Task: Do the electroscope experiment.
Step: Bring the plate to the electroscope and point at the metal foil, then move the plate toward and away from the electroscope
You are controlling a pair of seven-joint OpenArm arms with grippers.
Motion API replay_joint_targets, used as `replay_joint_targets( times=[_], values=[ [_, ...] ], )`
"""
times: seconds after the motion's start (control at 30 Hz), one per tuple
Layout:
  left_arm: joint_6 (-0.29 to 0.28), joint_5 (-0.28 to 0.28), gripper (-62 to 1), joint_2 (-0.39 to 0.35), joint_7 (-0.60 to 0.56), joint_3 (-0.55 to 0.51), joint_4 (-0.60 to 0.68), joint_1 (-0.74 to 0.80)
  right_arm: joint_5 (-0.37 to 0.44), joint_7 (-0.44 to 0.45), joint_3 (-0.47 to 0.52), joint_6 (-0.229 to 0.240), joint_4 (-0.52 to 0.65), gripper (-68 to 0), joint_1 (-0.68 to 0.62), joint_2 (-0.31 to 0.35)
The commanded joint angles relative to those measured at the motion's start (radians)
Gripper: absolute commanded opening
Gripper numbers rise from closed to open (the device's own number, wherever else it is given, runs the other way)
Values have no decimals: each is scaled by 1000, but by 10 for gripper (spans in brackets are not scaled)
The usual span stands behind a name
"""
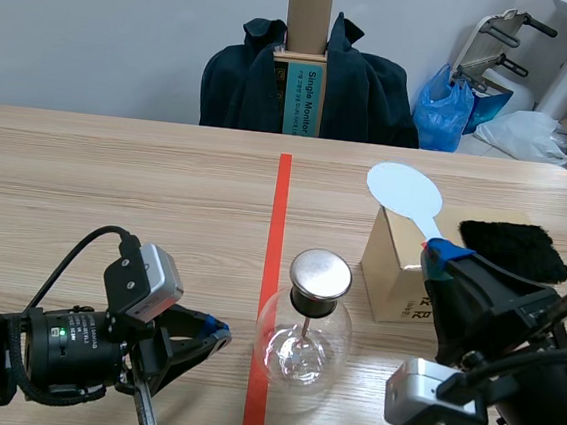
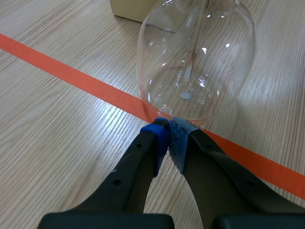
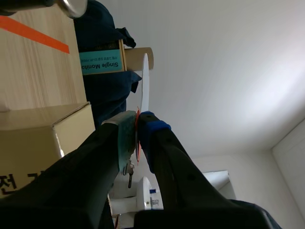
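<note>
The electroscope point(image 1: 305, 327) is a clear glass flask with a round metal cap point(image 1: 320, 273), standing on the red tape line; its bulb point(image 2: 195, 62) fills the left wrist view. My left gripper point(image 1: 217, 333) lies low on the table, shut on nothing, its tips point(image 2: 167, 138) just short of the flask's base. My right gripper point(image 1: 440, 256) is raised beside the flask and shut on the handle of a white paddle point(image 1: 406, 194), seen edge-on point(image 3: 145, 81) in the right wrist view, whose disc stands above the cardboard box.
A small cardboard box point(image 1: 398, 274) stands right of the flask, with a black furry cloth point(image 1: 513, 250) on top of it. A chair draped with a dark jacket point(image 1: 311, 85) sits across the table. Bags and clutter lie at the back right.
</note>
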Motion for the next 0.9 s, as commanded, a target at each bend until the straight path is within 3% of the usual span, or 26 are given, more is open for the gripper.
replay_joint_targets(
  times=[0.0,0.17,0.87],
  values=[
    [-2,-6,-592,-3,-17,-5,23,0,3,0,10,-11,10,-667,-6,11],
    [-2,-6,-592,-3,-16,-5,23,0,-20,21,9,-10,10,-667,-26,11],
    [-2,-6,-592,-3,-16,-5,23,0,-27,307,8,-10,10,-667,-47,16]
  ],
)
